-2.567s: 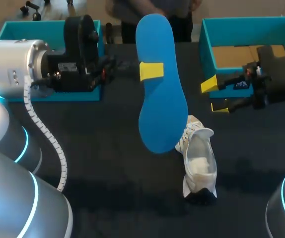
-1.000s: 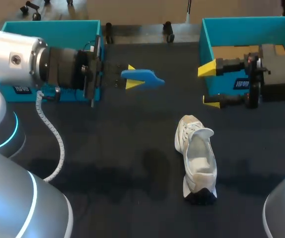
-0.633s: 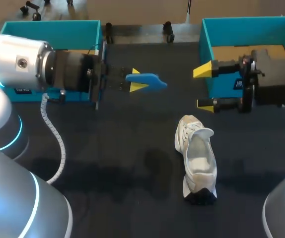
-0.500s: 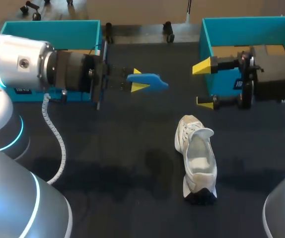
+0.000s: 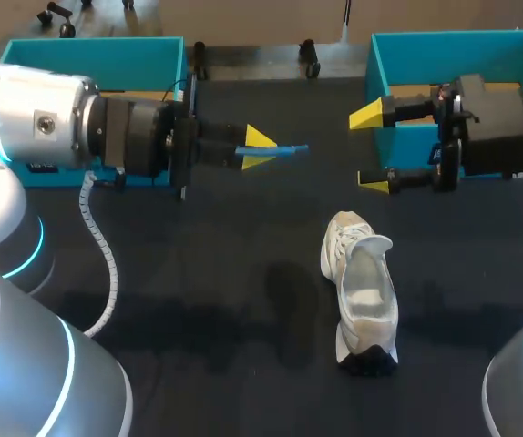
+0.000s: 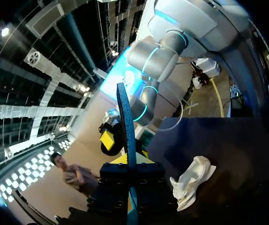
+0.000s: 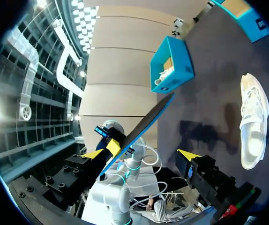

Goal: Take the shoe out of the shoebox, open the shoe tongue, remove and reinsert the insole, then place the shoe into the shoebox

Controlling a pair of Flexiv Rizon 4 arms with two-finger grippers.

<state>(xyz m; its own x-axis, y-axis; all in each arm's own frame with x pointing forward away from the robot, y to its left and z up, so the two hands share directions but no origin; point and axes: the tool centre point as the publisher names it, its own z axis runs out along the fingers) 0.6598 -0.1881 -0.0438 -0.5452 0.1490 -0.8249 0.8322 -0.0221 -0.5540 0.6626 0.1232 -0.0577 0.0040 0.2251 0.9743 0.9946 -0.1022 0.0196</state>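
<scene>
Your left gripper (image 5: 260, 147) is clamped on the blue insole (image 5: 284, 148), with a yellow tip pressed to each face. It hangs over the far middle of the dark table (image 5: 198, 300). From the head camera the insole is edge-on, just a thin blue line pointing right. The left wrist camera shows it as a narrow blade standing straight out from between the fingers.

Across from it sits your right gripper (image 5: 369, 149), just right of the insole's free end and not touching it. Its fingers are spread wide, one tip farther and one nearer, with nothing between them. It's parked in front of the left wall of the teal shoebox (image 5: 377, 86) at the far right.

The white shoe (image 5: 364, 296) lies on the table nearer to you, right of centre. It runs far to near with its opening up, well apart from both grippers. A second teal box (image 5: 88, 50) sits at the far left, behind your left arm.
</scene>
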